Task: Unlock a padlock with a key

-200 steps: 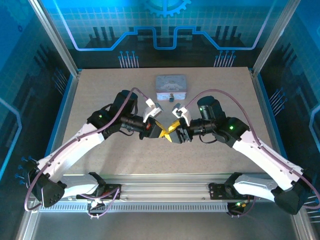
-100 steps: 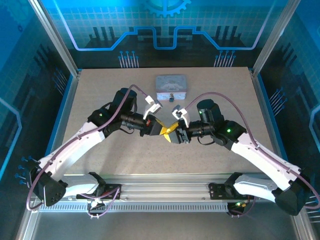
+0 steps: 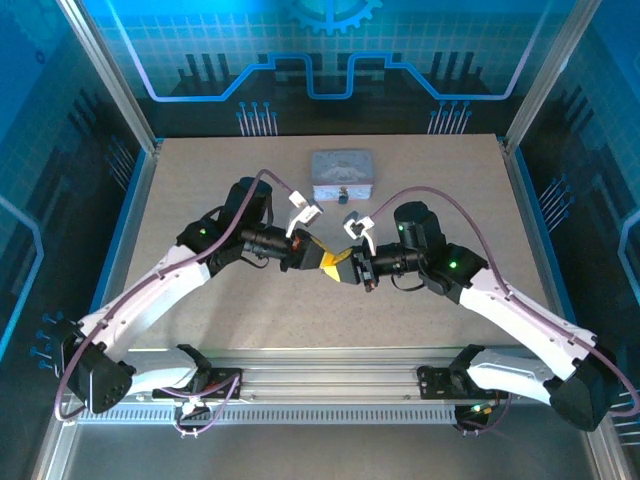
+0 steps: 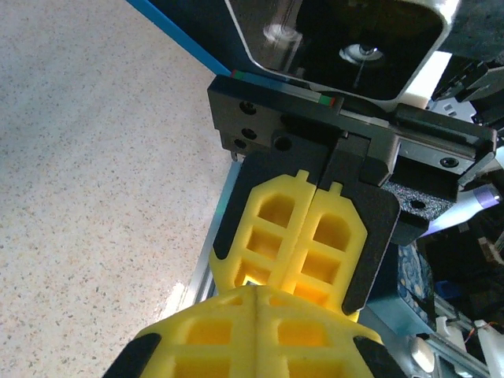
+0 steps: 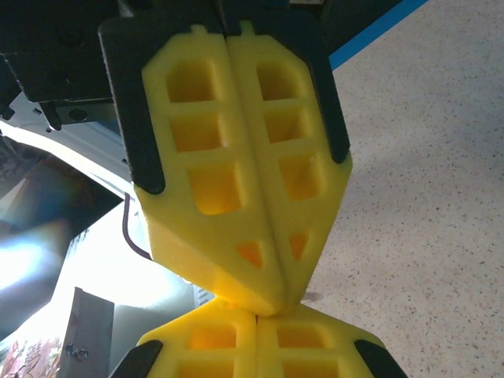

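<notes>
Padlock point(image 3: 343, 191): tiny dark speck on the surface point(image 3: 200, 210), touching or just beside the near edge of the tin point(image 3: 342, 170). It's too small to tell body from shackle. It lies beyond both pincers, apart from them, roughly in line w/ the spot where they meet.

L pincer point(image 3: 326, 262) & R pincer point(image 3: 347, 267) meet tip to tip over mid-surface, on the near side of the tin. Both are pressed together: in each wrist view the 2 yellow fingers of each pincer lie flush along a straight seam, no gap. Can't tell if anything thin is caught in either seam. In the L wrist view, R's tips sit right against L's own tips, touching or nearly so. In the R wrist view, L's tips come down onto the top of R's.

Fingers point(image 5: 197, 157): bright yellow plastic, matte, moulded as open grids of square pockets w/ a small triangular one near the tip. They taper to a blunt wedge and are backed by black holders point(image 5: 126, 102). Tin: rounded rectangle, silver-grey metal. Surface: beige, finely speckled, matte. Arms point(image 3: 150, 295): white shells, black joints.
</notes>
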Controlling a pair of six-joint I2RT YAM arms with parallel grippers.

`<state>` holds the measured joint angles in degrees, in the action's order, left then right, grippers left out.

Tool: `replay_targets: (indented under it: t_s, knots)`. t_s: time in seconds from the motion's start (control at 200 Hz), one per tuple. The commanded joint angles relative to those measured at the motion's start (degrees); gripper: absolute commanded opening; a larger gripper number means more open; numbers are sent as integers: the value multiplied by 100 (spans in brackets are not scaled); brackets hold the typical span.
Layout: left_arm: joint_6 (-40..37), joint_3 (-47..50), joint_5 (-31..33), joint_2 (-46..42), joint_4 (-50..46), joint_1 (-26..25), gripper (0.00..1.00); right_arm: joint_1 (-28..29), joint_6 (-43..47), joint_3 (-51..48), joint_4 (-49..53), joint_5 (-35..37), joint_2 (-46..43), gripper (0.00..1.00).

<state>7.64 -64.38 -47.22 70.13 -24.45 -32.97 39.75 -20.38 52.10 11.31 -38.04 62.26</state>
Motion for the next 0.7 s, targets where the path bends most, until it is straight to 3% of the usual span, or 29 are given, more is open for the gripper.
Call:
replay_targets:
  t_s: [0.0, 0.03, 0.08, 0.175, 0.2, 0.42, 0.61, 0.695]
  knots:
    - [291, 175, -45, -221, 531, 6, 0, 45, -266, -135, -577, 19, -47, 0]
    - [366, 224, -14, -261, 611, 22, 6, 42, -309, -138, -637, 59, -79, 0]
    - [493, 307, 47, -347, 752, 56, 34, 44, -372, -305, -752, 127, -128, 0]
    - [803, 501, 223, -552, 1063, 144, 64, 49, -497, -444, -931, 259, -226, 0]
    - [912, 577, 286, -624, 1174, 179, 67, 46, -523, -475, -974, 294, -247, 0]
    - [2144, 1643, 457, -1322, 2873, 521, 66, 44, -745, -691, -1292, 576, -458, 0]
    - [2812, 2111, 278, -1237, 3780, 512, 54, 50, -836, -751, -1460, 592, -460, 0]
    - [3031, 2226, 197, -1164, 4176, 503, 45, 50, -836, -733, -1465, 592, -443, 0]
